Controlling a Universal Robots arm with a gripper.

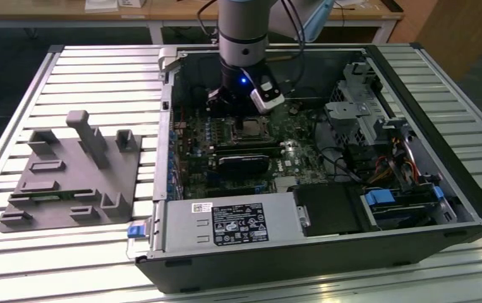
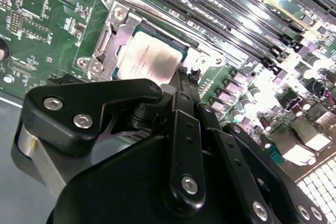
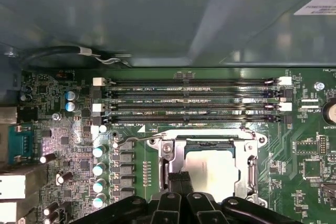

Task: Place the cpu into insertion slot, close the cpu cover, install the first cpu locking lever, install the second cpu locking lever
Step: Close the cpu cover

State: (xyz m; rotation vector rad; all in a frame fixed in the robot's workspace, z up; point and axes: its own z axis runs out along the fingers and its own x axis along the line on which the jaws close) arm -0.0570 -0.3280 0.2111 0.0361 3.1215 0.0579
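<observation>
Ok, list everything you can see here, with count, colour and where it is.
cpu cover: one, silvery, down on the board
cpu: one, dull silver, in the cover's window
memory slots: four, black, beside the cover
circuit board: one, green, inside the case
computer case: one, black, open, on the table
fixture plate: one, grey, exterior view's left of the case
table: one, silvery slats
arm: one, grey, reaching into the case
gripper: one, black, shut, at the cover's edge

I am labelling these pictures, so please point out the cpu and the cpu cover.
cpu [image 3: 212, 163]: first wrist view, middle of its silver top.
cpu cover [image 3: 251, 165]: first wrist view, frame strip beside the cpu.
</observation>
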